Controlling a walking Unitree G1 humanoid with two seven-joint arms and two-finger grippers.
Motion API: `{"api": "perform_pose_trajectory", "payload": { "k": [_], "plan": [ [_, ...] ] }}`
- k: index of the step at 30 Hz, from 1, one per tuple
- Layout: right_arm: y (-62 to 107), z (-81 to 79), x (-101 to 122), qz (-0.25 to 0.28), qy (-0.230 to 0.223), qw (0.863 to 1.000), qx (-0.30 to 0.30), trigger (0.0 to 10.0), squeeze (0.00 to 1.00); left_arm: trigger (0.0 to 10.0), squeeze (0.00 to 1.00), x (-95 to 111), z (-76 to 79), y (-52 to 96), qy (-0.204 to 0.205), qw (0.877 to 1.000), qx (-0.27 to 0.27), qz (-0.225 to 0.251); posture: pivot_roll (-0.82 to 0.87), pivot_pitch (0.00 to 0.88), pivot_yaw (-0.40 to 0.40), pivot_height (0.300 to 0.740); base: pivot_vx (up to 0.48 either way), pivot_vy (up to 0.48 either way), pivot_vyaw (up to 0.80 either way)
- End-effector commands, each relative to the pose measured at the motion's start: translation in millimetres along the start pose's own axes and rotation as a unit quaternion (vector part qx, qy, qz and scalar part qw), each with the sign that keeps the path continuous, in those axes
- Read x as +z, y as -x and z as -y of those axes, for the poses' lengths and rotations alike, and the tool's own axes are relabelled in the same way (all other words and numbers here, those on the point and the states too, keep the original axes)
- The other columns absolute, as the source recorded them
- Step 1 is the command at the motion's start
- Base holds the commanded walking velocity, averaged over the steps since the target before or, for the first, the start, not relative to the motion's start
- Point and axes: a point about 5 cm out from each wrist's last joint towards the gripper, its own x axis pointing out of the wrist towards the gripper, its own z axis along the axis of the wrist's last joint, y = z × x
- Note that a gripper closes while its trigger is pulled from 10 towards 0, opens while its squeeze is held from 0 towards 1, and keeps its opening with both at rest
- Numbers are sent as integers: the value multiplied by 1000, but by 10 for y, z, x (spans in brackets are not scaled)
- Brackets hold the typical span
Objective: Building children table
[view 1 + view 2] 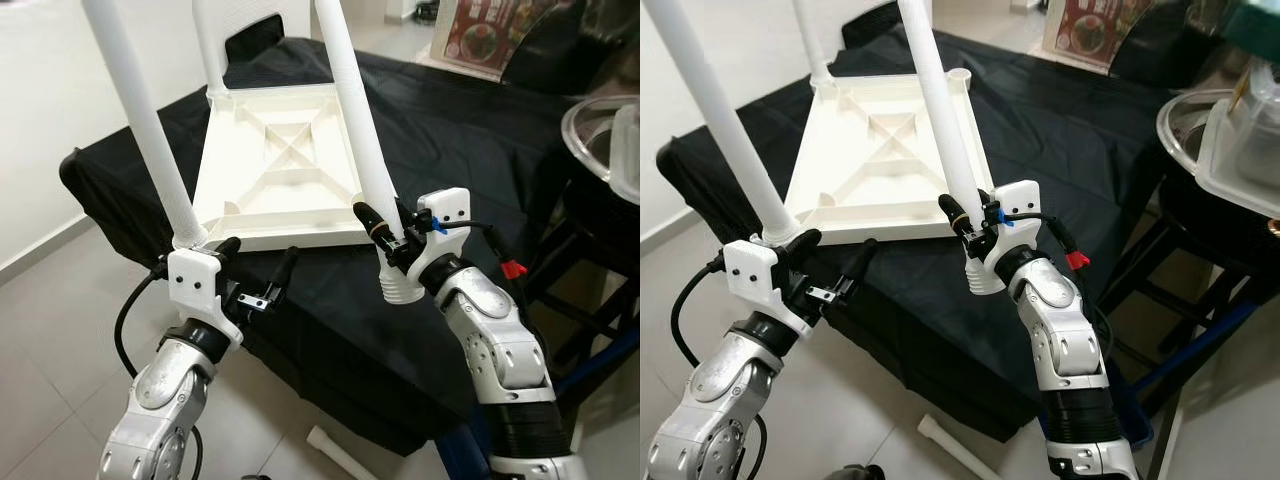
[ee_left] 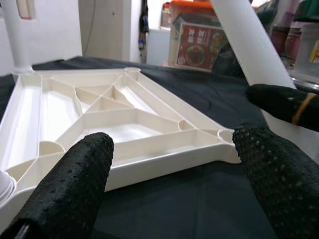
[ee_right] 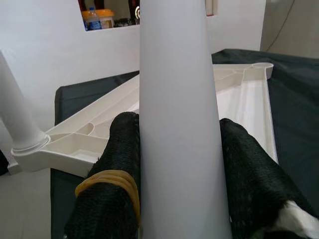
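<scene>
Right now the tabletop (image 1: 280,170) lies upside down on the black-draped table (image 1: 450,130), two legs already standing in its left corners. The right gripper (image 1: 385,232) clenches a third leg (image 1: 355,110) at the near right corner, while the left gripper (image 1: 260,275) hangs released just beside the near edge.
</scene>
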Motion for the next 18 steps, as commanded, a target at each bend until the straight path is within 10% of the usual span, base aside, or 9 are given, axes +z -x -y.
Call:
{"api": "perform_pose_trajectory", "payload": {
  "k": [1, 9, 14, 18],
  "plan": [
    [-3, -33, 42, 7, 1, 1000, 4, 10000, 0, 10000, 0, -11, -17, -18, -2, 1000, 9, 0, -9, 120, -39, 740, 0, 0, 0],
    [-39, -57, 42, 6, -16, 1000, -12, 10000, 0, 10000, 0, -16, -36, -51, -14, 1000, 18, -2, -12, 122, -38, 740, 0, 0, 0],
    [-211, -236, 171, 54, -133, 989, -36, 10000, 0, 10000, 0, -25, -56, -96, -16, 999, 30, -8, -12, 126, -35, 740, 0, 0, 0],
    [-249, -285, 265, 95, -108, 988, -50, 10000, 0, 10000, 0, -26, -70, -101, -17, 999, 34, -11, -11, 128, -33, 740, 0, 0, 0]
  ]
}}
